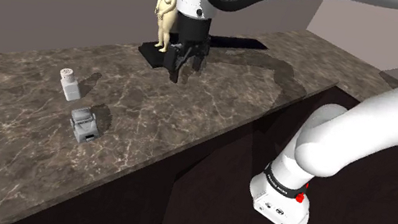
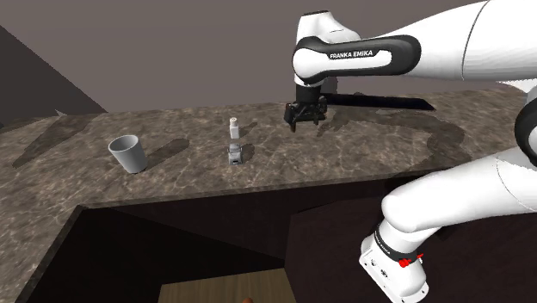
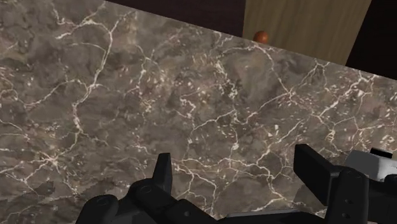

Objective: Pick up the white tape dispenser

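The tape dispenser (image 1: 84, 123) is a small grey-white block on the dark marble counter (image 1: 8, 150), near its front edge. In the second exterior view the tape dispenser (image 2: 235, 154) sits just in front of a small white shaker (image 2: 232, 127). My black gripper (image 1: 182, 67) hangs low over the counter, well off to the shoulder view's right of the dispenser. Its fingers stand apart with nothing between them. The gripper (image 2: 306, 120) points straight down. In the wrist view the gripper (image 3: 238, 172) is over bare marble, and a grey-white thing (image 3: 372, 162) peeks past one finger.
A white shaker (image 1: 69, 84) stands behind the dispenser. A tan figurine (image 1: 167, 8) on a black base stands just behind the gripper. A grey cup (image 2: 127, 154) sits at the second exterior view's left. A dark flat strip (image 2: 379, 102) lies on the counter behind the arm.
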Robot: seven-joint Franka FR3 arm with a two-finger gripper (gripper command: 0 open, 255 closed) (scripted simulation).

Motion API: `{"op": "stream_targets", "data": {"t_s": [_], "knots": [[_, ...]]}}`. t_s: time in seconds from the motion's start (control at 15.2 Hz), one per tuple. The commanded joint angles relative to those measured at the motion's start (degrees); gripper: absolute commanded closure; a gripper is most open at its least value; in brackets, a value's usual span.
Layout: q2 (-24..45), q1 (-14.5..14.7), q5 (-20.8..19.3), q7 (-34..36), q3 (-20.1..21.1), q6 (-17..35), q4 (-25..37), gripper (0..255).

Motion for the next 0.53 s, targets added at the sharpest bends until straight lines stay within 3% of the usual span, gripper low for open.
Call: {"op": "stream_targets", "data": {"t_s": [0.0, 0.46], "knots": [[3.76, 0.3, 0.13, 2.46, 2.16, 2.23, 1.79, 0], [17.23, 1.22, -2.65, 11.39, 8.77, 7.94, 9.81, 0]]}}
